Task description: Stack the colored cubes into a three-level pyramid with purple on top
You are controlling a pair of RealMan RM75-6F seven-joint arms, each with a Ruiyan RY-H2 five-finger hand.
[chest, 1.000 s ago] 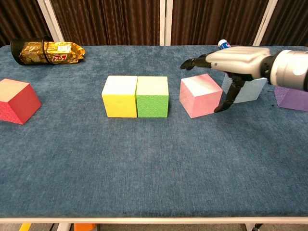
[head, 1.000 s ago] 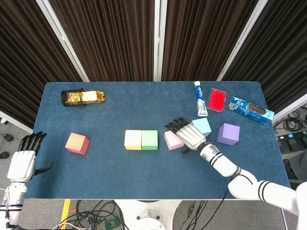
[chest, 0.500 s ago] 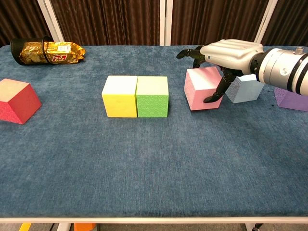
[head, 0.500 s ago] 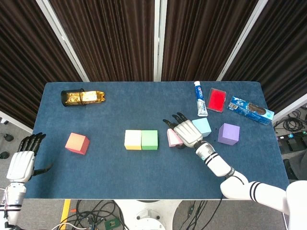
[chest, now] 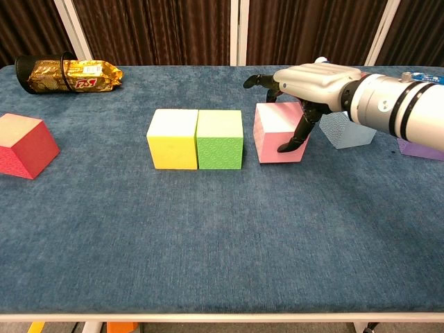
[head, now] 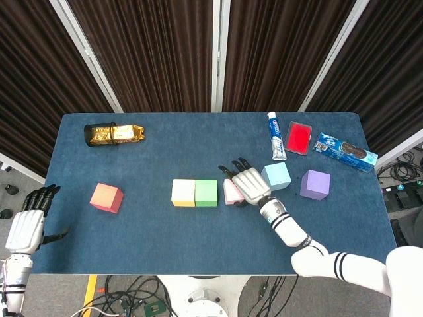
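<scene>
The yellow cube and green cube stand side by side at mid-table. Just right of them, a narrow gap away, sits the pink cube. My right hand lies over its top and holds it, thumb down its front face and fingers reaching past its far edge. The light blue cube and purple cube stand further right. The red cube is far left. My left hand hangs open off the table's front left corner, holding nothing.
A gold snack bag in a black holder lies at the back left. Toothpaste, a red box and a blue cookie pack sit at the back right. The table's front edge is near.
My right hand has drawn the pink cube leftward, turning it square, until it stands close beside the green cube. The left hand has barely shifted.
</scene>
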